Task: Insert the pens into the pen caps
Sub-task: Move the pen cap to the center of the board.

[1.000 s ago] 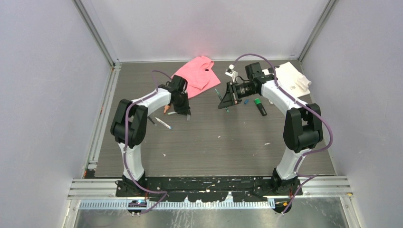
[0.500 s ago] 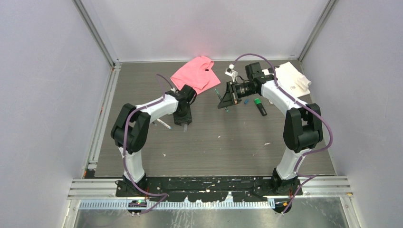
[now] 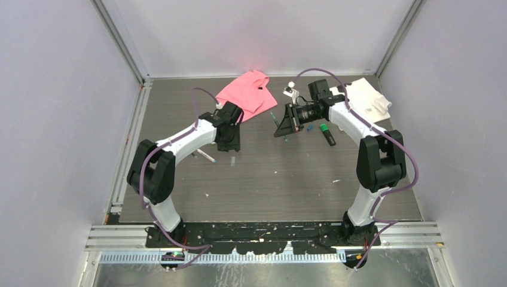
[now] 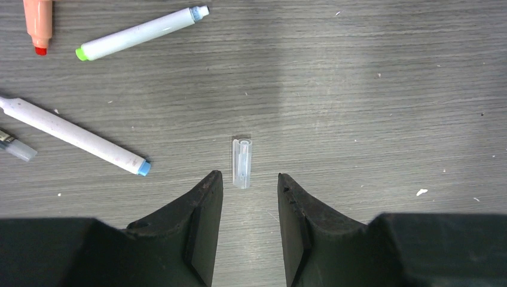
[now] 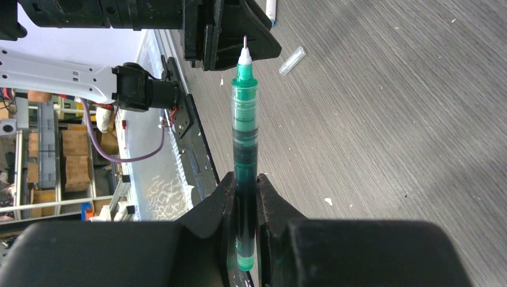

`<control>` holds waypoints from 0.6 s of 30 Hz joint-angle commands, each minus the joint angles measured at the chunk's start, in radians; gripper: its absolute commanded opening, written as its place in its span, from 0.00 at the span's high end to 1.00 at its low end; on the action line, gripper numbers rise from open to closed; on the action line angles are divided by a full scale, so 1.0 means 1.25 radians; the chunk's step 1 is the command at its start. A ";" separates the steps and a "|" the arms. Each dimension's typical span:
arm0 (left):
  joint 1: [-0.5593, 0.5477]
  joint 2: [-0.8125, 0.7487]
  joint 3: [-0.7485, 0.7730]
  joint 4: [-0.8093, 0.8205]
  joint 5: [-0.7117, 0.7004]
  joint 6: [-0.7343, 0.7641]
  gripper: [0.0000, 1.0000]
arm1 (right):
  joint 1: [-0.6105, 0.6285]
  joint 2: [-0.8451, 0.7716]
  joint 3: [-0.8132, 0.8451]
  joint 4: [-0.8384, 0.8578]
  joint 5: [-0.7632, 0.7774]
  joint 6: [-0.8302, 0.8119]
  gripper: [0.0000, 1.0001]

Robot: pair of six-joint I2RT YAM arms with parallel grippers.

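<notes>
A clear pen cap (image 4: 242, 162) lies on the table just past the fingertips of my left gripper (image 4: 248, 174), which is open and holds nothing. In the top view that cap (image 3: 232, 160) sits just on the near side of the left gripper (image 3: 230, 145). My right gripper (image 5: 245, 179) is shut on a green pen (image 5: 244, 119), whose bare tip points toward the left arm. Left of the cap lie an orange pen (image 4: 37, 21), a white pen with a green end (image 4: 140, 33) and a white pen with a blue end (image 4: 75, 136).
A pink cloth (image 3: 245, 94) lies at the back centre and a white cloth (image 3: 370, 100) at the back right. A black highlighter with a green cap (image 3: 327, 134) and a small blue cap (image 3: 309, 128) lie below the right gripper (image 3: 281, 128). White specks dot the table.
The left arm has risen a little above the table. Its jaws have opened, and the clear cap now lies free on the table. The right arm has not moved.
</notes>
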 commanded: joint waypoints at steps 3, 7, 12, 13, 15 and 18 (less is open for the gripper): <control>0.002 0.017 0.095 -0.055 -0.010 0.083 0.60 | -0.003 -0.037 0.005 0.015 -0.016 0.002 0.99; 0.002 0.013 0.156 -0.072 -0.025 0.147 0.60 | -0.004 -0.038 0.005 0.013 -0.014 -0.002 0.99; 0.030 -0.043 0.178 -0.020 -0.029 0.208 0.58 | -0.010 -0.041 0.004 0.010 -0.011 -0.007 0.99; 0.041 -0.054 0.179 -0.009 -0.010 0.212 0.57 | -0.011 -0.042 0.003 0.010 -0.011 -0.007 0.99; 0.067 -0.072 0.174 0.018 0.042 0.210 0.56 | -0.012 -0.042 0.003 0.010 -0.011 -0.007 0.99; 0.117 -0.107 0.118 0.080 0.137 0.166 0.52 | -0.012 -0.043 0.002 0.010 -0.011 -0.007 0.99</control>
